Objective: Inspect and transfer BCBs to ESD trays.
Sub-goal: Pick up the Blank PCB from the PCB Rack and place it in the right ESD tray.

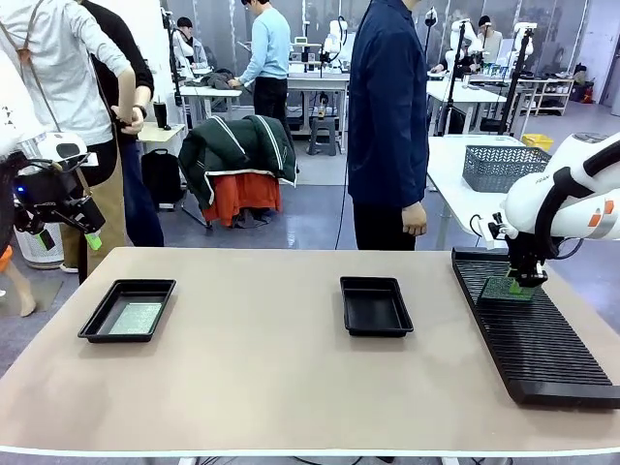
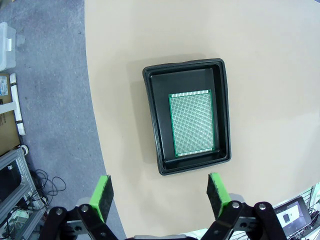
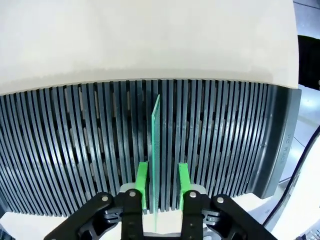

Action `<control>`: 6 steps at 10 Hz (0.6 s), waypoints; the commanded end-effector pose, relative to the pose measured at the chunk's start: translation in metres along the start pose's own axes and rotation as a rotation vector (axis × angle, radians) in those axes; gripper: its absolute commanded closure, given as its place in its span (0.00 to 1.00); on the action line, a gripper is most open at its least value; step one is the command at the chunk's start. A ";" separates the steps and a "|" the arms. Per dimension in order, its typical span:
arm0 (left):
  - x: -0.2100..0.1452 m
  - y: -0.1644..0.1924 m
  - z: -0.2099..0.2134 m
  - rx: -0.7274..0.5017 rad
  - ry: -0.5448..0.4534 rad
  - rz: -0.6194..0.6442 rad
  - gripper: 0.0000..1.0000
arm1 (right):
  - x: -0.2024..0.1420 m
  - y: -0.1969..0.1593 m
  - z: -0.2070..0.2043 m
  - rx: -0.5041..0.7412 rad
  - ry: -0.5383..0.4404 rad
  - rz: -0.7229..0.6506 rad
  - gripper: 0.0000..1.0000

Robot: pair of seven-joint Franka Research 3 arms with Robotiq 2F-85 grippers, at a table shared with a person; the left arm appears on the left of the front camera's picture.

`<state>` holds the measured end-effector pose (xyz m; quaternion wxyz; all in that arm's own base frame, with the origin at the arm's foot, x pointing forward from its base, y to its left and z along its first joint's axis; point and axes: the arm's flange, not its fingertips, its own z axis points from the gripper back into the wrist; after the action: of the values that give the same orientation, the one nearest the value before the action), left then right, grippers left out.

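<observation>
One BCB [image 3: 155, 140] stands on edge in a slot of the long black ribbed rack [image 3: 75, 150], seen on the table's right [image 1: 542, 339]. My right gripper [image 3: 163, 169] straddles that board [image 1: 504, 289] from above, a green pad on each side, with narrow gaps still showing. Two ESD trays lie on the table. The left tray [image 1: 101, 322] holds a flat BCB [image 1: 136, 317]; the centre tray [image 1: 376, 329] holds nothing. High over the table's left end, my left gripper [image 2: 159, 180] hangs open above that tray [image 2: 152, 125] and its board [image 2: 191, 122].
A person in a dark blue jacket [image 1: 387, 126] stands at the far side, hand [image 1: 415, 219] hanging by the table edge. A grey basket [image 1: 499, 167] sits on another table behind the rack. Bare tabletop [image 1: 262, 368] lies between the trays and the near edge.
</observation>
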<state>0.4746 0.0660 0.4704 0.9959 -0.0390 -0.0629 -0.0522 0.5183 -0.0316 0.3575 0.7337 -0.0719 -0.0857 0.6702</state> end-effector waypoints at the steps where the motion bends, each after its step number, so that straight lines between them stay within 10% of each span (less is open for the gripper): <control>1: 0.000 -0.001 -0.003 0.000 -0.012 0.002 0.00 | 0.001 -0.004 -0.001 0.013 0.008 -0.018 0.72; 6: 0.000 -0.001 -0.003 0.000 -0.012 0.002 0.00 | 0.000 -0.005 0.000 0.011 0.009 -0.027 0.83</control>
<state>0.4746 0.0660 0.4704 0.9959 -0.0390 -0.0629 -0.0522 0.5194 -0.0330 0.3581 0.7379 -0.0717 -0.0861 0.6655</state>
